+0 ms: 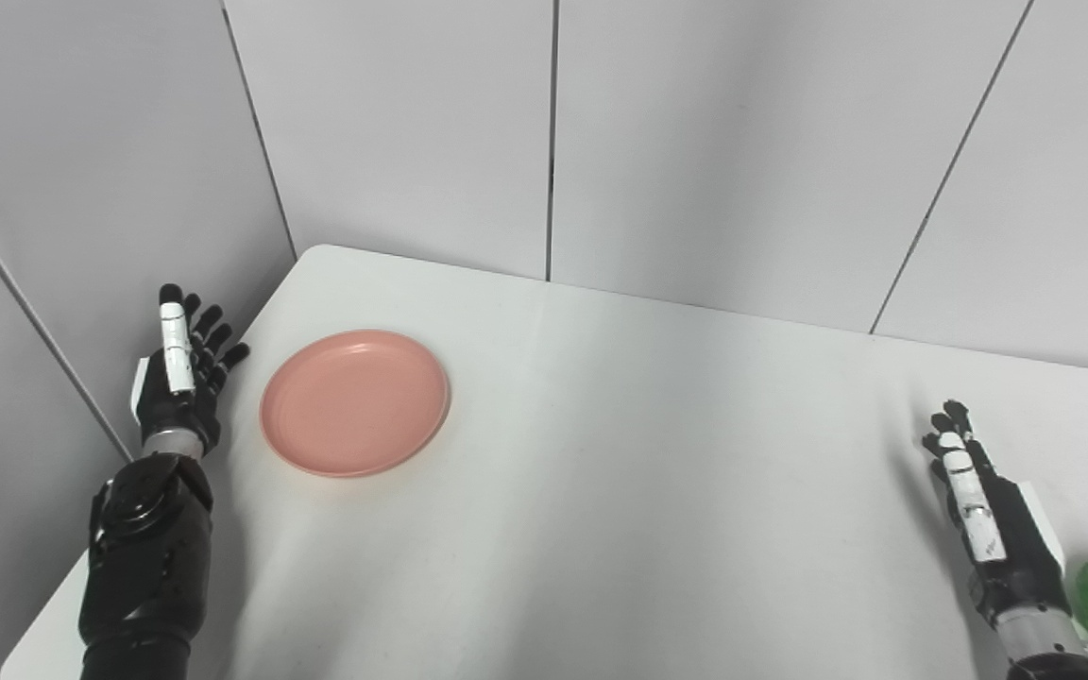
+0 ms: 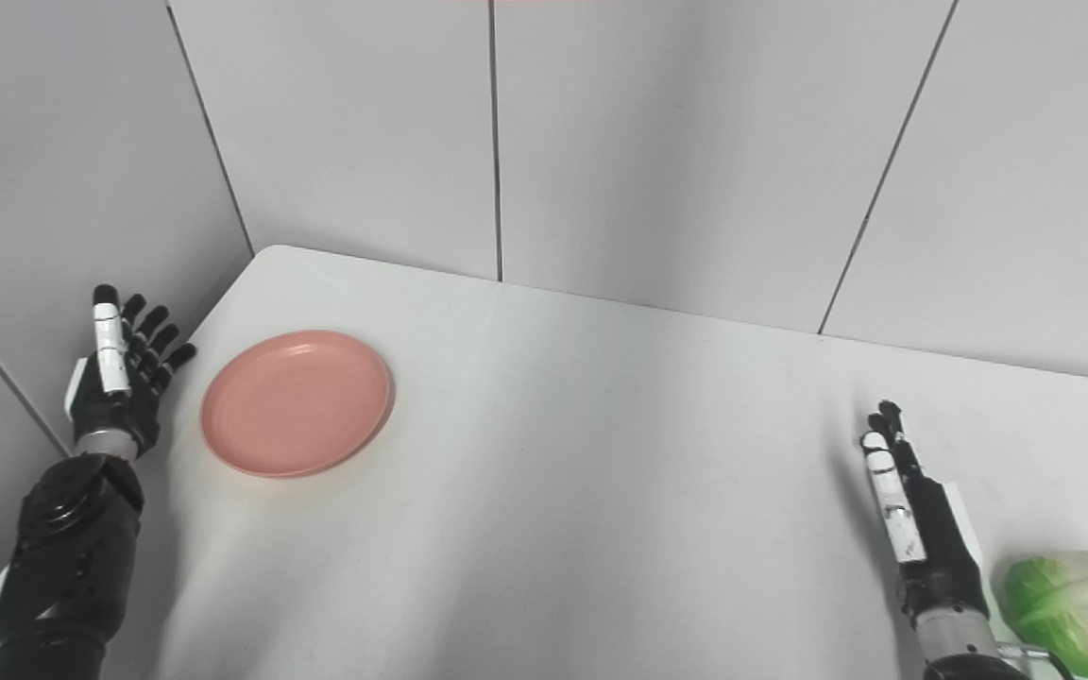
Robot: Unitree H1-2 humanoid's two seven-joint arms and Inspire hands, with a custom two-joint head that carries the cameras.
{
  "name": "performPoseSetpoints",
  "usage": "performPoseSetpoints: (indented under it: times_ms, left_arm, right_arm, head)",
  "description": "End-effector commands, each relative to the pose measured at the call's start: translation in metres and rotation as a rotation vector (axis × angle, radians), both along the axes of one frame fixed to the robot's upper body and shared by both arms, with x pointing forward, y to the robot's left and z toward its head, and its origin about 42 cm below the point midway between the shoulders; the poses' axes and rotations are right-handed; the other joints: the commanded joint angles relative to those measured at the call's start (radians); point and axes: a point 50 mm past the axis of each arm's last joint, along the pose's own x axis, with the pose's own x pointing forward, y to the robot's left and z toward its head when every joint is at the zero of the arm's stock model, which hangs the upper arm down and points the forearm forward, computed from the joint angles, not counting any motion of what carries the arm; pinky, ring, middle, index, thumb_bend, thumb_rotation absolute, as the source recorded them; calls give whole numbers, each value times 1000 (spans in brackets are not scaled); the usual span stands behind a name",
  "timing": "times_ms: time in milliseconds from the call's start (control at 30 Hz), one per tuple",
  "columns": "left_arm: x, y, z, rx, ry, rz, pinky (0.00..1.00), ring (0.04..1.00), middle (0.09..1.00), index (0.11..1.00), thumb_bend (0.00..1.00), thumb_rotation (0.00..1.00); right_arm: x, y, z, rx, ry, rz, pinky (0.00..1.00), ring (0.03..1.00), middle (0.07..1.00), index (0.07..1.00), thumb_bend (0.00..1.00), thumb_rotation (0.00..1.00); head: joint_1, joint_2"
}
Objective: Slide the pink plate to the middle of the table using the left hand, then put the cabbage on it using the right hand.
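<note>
The pink plate (image 1: 355,401) lies flat on the white table (image 1: 620,472) at its left side, empty. My left hand (image 1: 183,370) is open, fingers spread and pointing up, just left of the plate at the table's left edge, not touching it. The green cabbage (image 2: 1078,609) lies at the near right corner of the table. My right hand (image 2: 917,524) is open and empty, fingers straight, standing just left of the cabbage and apart from it.
Grey panelled walls (image 1: 553,142) close off the table's far and left sides. The table's left edge (image 1: 53,604) runs beside my left forearm.
</note>
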Motion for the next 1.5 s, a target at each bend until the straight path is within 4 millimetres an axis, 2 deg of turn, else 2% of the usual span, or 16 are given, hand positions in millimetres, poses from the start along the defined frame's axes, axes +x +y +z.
performPoseSetpoints:
  times_ms: [0,233,533,933,1200,1467]
  left_arm:
    - [12,1,14,24,-26,-25,921,924,924,922,838,954]
    - [18,-16,15,34,24,-145,979,979,975,987,793,999]
    - [23,-38,18,56,35,-225,949,961,958,952,796,997]
    - [28,-61,19,93,22,-349,953,960,968,978,803,978]
    - [25,-89,26,118,27,-416,948,956,958,965,797,987]
    - [22,-119,32,135,39,-498,964,965,969,977,815,988]
  right_arm:
    - [4,-1,17,9,-54,-8,1000,957,978,999,404,1000]
    - [4,0,17,-8,-63,-9,1000,945,963,983,396,1000]
    - [4,1,16,-17,-65,-6,991,940,960,980,414,1000]
    - [3,3,16,-25,-81,9,982,941,963,982,388,1000]
    - [3,5,15,-17,-77,0,983,937,952,964,437,1000]
    - [2,5,13,-6,-74,7,996,949,961,973,443,1000]
  head:
    - [-1,2]
    - [-11,6]
    - [-28,8]
    - [-44,13]
    - [-57,16]
    - [-77,20]
